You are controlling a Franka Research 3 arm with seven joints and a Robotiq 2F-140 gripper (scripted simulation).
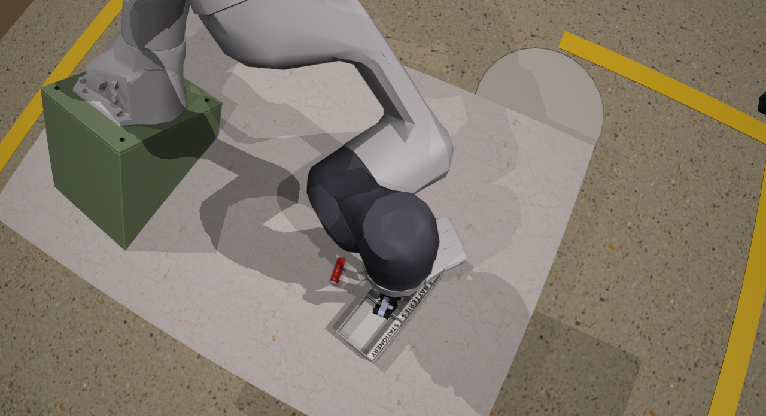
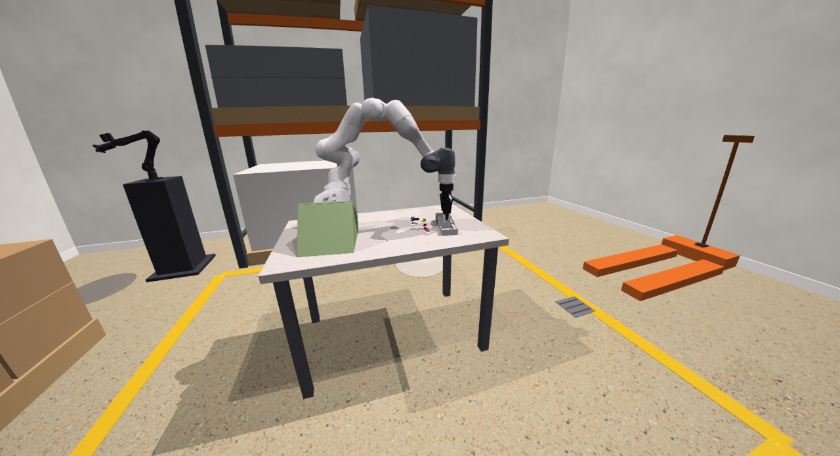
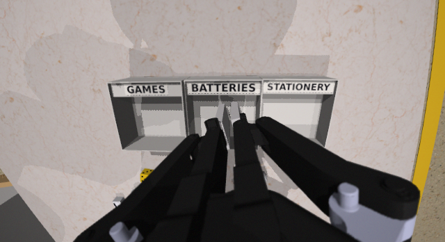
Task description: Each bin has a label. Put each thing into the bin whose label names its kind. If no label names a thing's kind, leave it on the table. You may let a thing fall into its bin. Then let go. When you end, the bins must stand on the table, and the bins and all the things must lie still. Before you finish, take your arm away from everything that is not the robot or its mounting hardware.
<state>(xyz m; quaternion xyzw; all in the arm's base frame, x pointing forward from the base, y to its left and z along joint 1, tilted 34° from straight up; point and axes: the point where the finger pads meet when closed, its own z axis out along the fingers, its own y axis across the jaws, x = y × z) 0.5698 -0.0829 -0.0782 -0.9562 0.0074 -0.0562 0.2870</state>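
Three joined grey bins stand in a row: GAMES (image 3: pixel 122 117), BATTERIES (image 3: pixel 223 88) (image 1: pixel 415 301) and STATIONERY (image 3: pixel 298 87) (image 1: pixel 385 340). No thing shows in GAMES or in the visible part of STATIONERY; fingers partly hide BATTERIES. My gripper (image 3: pixel 230 113) (image 2: pixel 446 216) points down over BATTERIES, its fingertips nearly together with nothing seen between them. A red cylinder, seemingly a battery (image 1: pixel 337 270) (image 2: pixel 426 228), lies on the table beside the bins. A yellow die (image 3: pixel 146 174) (image 2: pixel 424 220) lies on the GAMES side. A small white thing (image 3: pixel 118 201) lies near it, partly hidden by the gripper.
A dark thing (image 2: pixel 414 218) lies on the table (image 2: pixel 384 257) near the die. The green pedestal (image 1: pixel 85 172) (image 2: pixel 325 230) carries the arm at the other end. The arm covers part of the bins and table in the top view.
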